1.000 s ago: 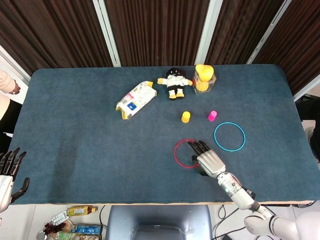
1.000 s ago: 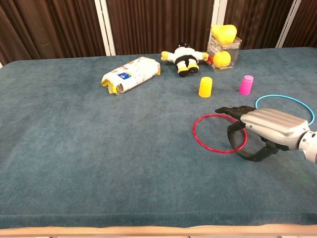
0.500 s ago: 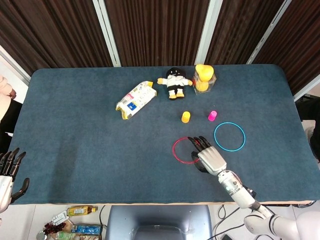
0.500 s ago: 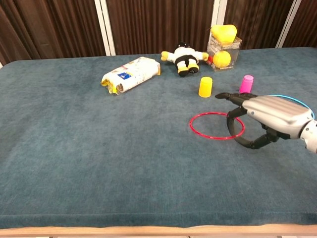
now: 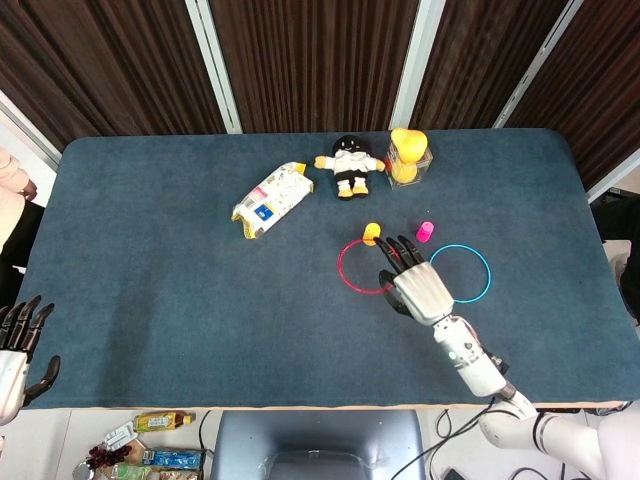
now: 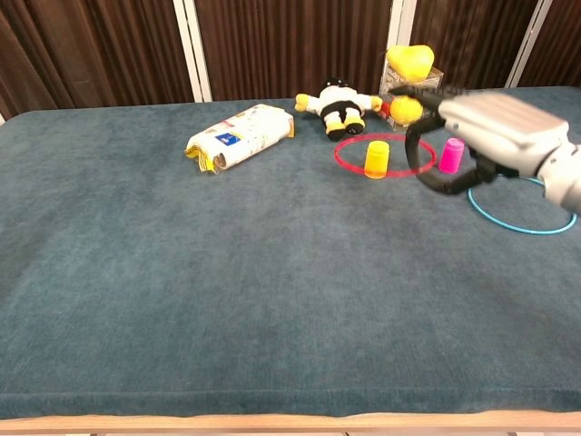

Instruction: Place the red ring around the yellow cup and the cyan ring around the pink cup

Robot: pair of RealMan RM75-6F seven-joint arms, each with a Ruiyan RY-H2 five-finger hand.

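Chest view: the right hand, at upper right of the frame and raised off the table, pinches the red ring by its right edge between thumb and fingers. The ring hangs level in the air, and the yellow cup shows through it. The pink cup stands just right of the yellow one, partly behind the thumb. The cyan ring lies flat on the table at the right edge.

Head view: the left hand sits at the lower left corner, off the table, fingers apart and holding nothing. A snack bag, doll and clear box line the upper centre.
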